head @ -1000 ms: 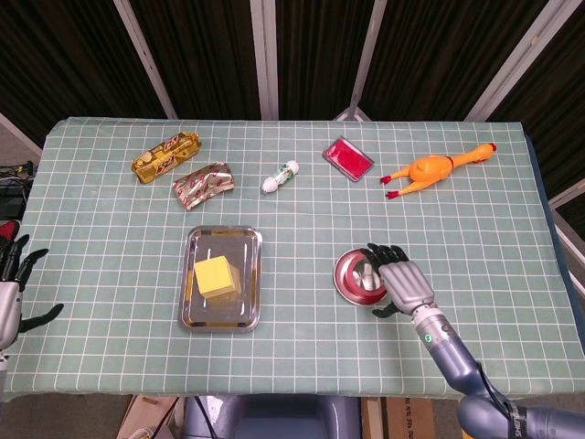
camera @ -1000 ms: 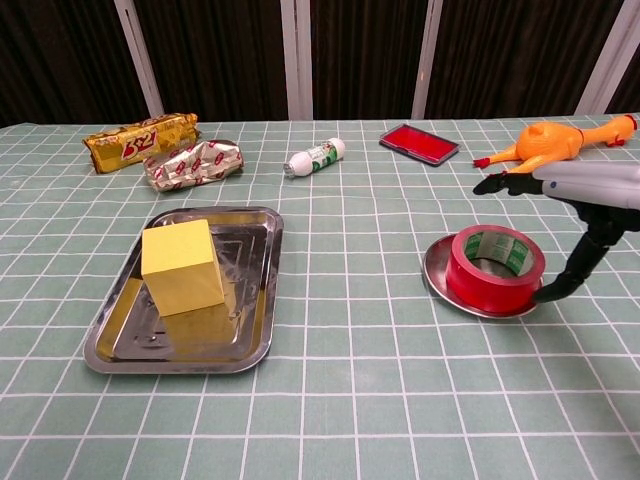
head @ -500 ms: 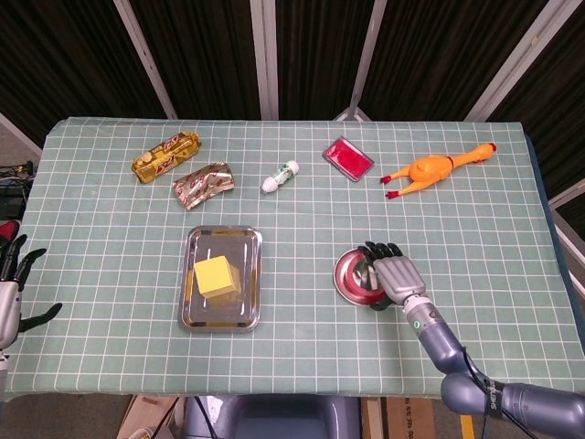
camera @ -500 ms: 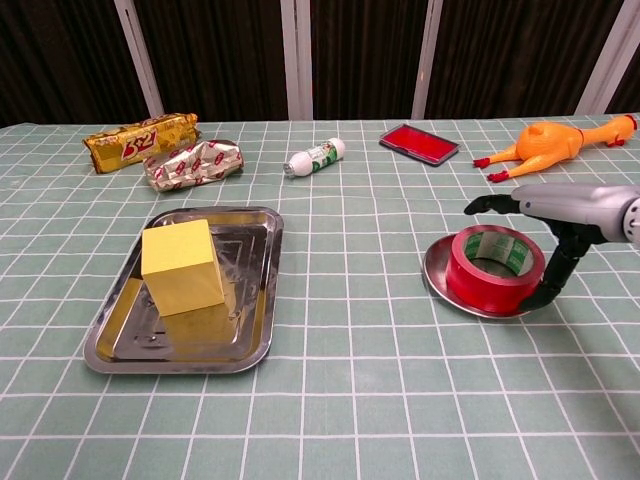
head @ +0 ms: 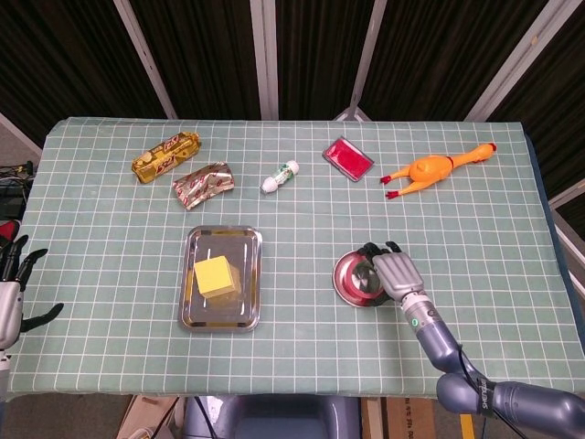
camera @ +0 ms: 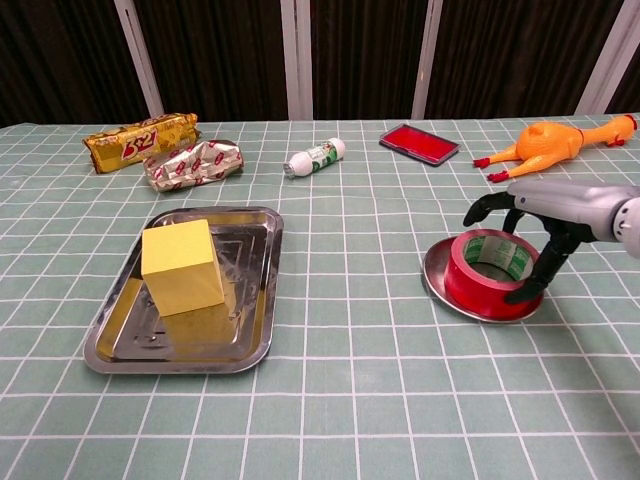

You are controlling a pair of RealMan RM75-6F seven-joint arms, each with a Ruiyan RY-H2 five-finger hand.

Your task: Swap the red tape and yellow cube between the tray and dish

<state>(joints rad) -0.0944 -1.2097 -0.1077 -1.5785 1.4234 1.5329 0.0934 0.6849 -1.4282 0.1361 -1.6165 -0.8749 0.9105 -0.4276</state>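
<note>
Right hand [camera: 535,215] arched over red tape [camera: 487,272], grasp unclear, glossy roll flat in steel dish [camera: 436,282]

On the green checked cloth, the right hand [head: 393,274] lies spread over the dish [head: 348,280], covering most of what sits in it, so only a sliver of the red tape [head: 365,277] shows past the fingers, and whether they grip it cannot be told from above. Left of it the yellow cube [head: 216,275] sits in the steel tray [head: 220,278], while the left hand [head: 11,297] hangs with fingers apart at the table's left edge. Along the far side lie a gold snack pack [head: 165,155], a silver wrapper [head: 202,185], a small white bottle [head: 281,176], a red pad [head: 348,158] and a rubber chicken [head: 436,169].
</note>
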